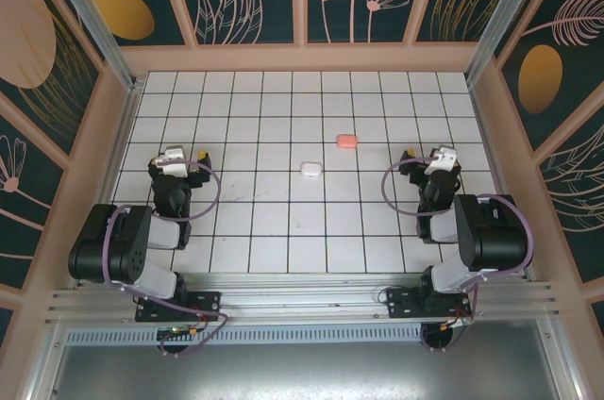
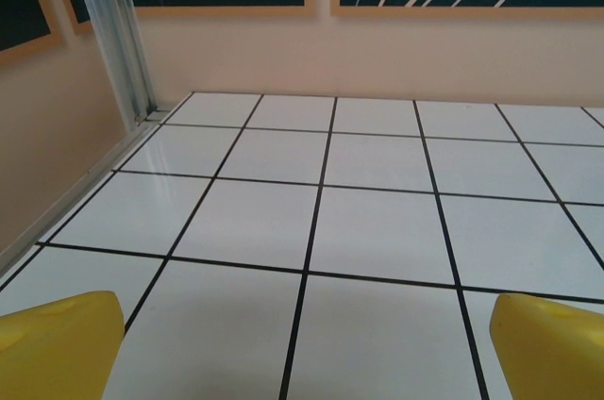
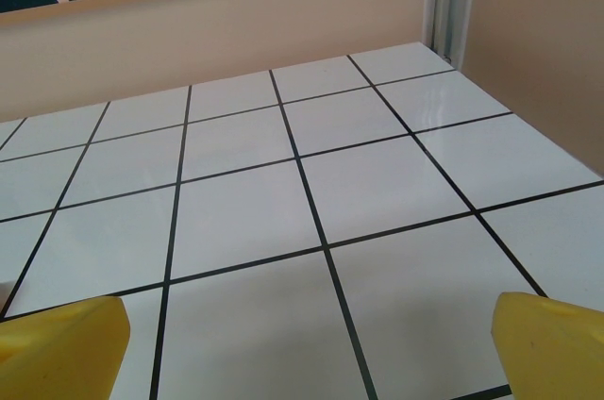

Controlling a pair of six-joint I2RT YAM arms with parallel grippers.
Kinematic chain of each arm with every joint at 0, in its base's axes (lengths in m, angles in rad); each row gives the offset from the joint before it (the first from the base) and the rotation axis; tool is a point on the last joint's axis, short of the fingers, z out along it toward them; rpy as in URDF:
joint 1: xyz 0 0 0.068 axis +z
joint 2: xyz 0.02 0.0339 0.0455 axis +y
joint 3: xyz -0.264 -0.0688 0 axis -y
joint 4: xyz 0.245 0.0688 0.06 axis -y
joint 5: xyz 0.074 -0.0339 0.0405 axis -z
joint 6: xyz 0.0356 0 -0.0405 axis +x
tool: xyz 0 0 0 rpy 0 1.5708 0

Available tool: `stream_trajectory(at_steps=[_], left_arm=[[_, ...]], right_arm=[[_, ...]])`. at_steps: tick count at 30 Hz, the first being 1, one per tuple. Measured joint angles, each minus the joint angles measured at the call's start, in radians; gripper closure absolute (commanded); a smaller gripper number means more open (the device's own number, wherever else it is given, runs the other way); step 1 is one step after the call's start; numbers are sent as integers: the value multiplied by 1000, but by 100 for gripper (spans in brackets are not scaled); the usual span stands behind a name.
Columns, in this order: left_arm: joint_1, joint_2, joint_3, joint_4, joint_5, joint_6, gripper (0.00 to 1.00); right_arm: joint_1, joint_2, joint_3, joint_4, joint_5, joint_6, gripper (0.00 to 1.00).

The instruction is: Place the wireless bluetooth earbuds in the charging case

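The left gripper (image 1: pixel 179 157) and the right gripper (image 1: pixel 436 157) are held spread wide, with nothing gripped. Two charging cases are counted between them: one white case (image 1: pixel 310 170) about midway, and one pink case (image 1: pixel 347 141) nearer the right gripper.

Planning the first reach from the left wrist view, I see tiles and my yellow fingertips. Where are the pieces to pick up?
Observer: From above, a small white piece lies near the middle of the table, to the right of the left gripper.
Operator: Anything else?
Observer: A small pink piece lies farther back and right of it, apart from it.
Operator: And the other arm?
Observer: The right gripper is open and empty, near the table's right side.
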Motion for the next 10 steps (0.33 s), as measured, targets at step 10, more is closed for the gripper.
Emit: stream_trajectory(at_steps=[10], left_arm=[[0,0,0,5,0,0,1]], right_arm=[[0,0,0,0,-8,0,1]])
